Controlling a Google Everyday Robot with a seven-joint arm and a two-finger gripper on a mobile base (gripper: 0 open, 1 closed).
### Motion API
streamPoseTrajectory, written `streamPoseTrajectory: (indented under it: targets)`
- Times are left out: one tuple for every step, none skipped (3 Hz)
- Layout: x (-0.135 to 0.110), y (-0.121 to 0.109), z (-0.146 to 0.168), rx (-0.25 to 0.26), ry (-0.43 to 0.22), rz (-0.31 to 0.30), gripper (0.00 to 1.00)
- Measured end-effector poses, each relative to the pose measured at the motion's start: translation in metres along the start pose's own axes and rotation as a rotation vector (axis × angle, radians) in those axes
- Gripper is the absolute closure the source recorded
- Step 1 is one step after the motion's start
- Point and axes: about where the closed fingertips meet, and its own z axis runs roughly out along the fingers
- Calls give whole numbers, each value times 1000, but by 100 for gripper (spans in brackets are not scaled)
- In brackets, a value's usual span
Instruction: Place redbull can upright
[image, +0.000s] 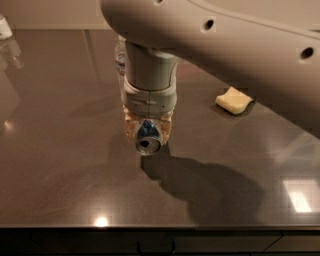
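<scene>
The redbull can (146, 136) shows blue and silver, with its silver end facing the camera, so it lies on its side. My gripper (147, 131) hangs from the big grey arm over the middle of the dark table (60, 165). Its amber fingers (131, 127) are shut on either side of the can. The can is at or just above the table top, with its shadow right below it. A clear water bottle (120, 59) with a red-striped label stands behind my wrist, mostly hidden by it.
A yellow sponge (234, 100) lies on the table to the right of the gripper. A white object (4, 27) stands at the far left back corner. The table's front edge runs along the bottom.
</scene>
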Motion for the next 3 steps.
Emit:
streamPoseTrajectory:
  targets:
    - [8, -5, -18, 58, -26, 207, 100]
    - [15, -6, -28, 104, -78, 409, 100]
    - [22, -4, -35, 156, -156, 634, 100]
